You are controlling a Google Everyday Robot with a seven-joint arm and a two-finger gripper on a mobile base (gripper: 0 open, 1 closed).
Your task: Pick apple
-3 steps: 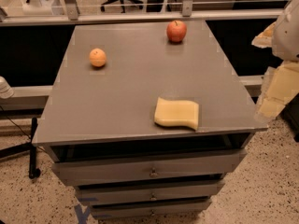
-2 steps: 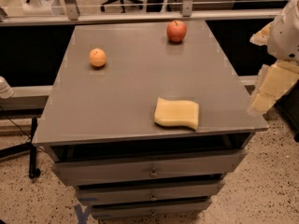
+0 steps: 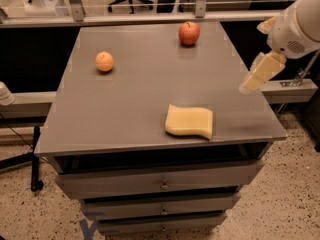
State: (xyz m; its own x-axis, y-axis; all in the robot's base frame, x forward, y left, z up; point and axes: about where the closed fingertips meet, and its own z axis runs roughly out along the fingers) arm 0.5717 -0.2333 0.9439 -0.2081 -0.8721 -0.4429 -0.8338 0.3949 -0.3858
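Observation:
The red apple (image 3: 189, 33) with a yellowish blush stands upright near the far edge of the grey table (image 3: 135, 104), right of centre. My gripper (image 3: 256, 76) hangs over the table's right edge, at the end of the white arm (image 3: 297, 26) that comes in from the upper right. It is well short of the apple, to its right and nearer the front, and touches nothing.
A smaller orange fruit (image 3: 104, 61) lies at the far left of the table. A yellow sponge (image 3: 190, 121) lies near the front edge, right of centre. Drawers (image 3: 160, 184) sit under the tabletop. A railing and office chairs stand behind the table.
The arm and gripper have moved left and farther back, from beside the table's right side to over its right edge. The apple, orange fruit and sponge have not moved.

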